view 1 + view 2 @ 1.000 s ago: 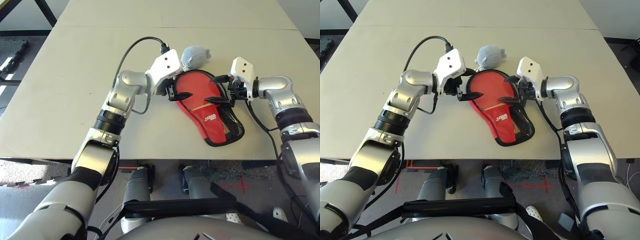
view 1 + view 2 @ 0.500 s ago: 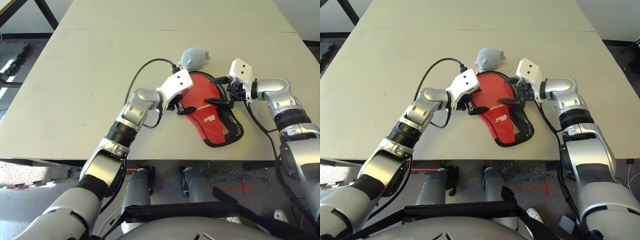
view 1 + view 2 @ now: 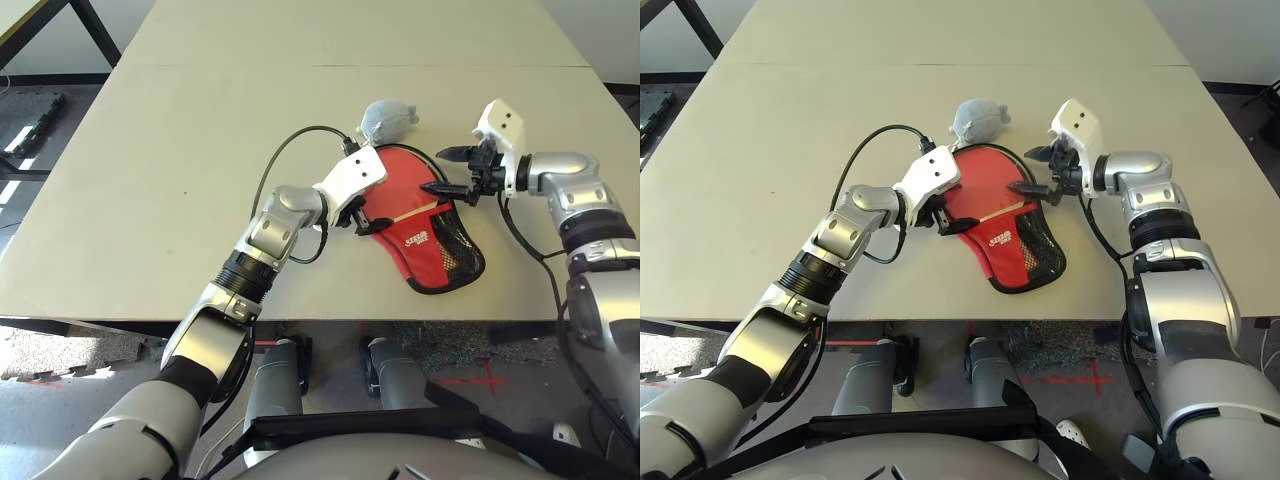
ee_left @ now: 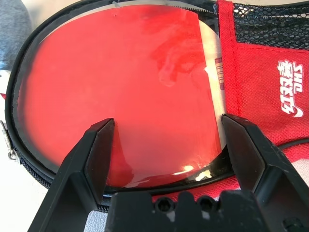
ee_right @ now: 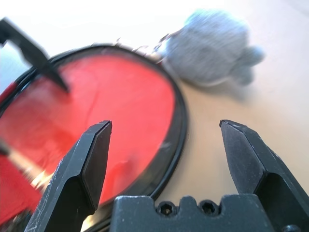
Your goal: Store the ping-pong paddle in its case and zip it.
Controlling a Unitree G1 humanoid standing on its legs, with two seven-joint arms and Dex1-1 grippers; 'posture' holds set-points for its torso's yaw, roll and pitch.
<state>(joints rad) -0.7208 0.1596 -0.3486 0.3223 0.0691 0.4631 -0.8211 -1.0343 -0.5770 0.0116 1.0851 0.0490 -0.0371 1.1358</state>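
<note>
Beige tabletop [image 3: 150,150] takes up most of the head views, with a seam running across its far part and dark floor beyond its edges. Lying on it, the case [image 3: 425,250] is red with black trim, its round end toward the far side and its mesh-pocketed narrow end toward the near edge; a white logo sits on the red fabric beside the mesh. Inside the opened round end lies the ping-pong paddle [image 4: 120,92], its red rubber face up and ringed by the black zipper edge (the handle is mostly tucked under the red flap, with a strip of pale wood showing at the flap's edge). At the left rim of the round end, the left gripper [image 3: 362,213] is low over the case with its fingers [image 4: 94,154] spread wide over the red face, holding nothing. Off the right rim, the right gripper [image 3: 452,171] hangs clear, its two fingers [image 5: 82,169] likewise wide apart and empty. Just beyond the round end a small grey soft lump [image 3: 388,117] rests on the table.
</note>
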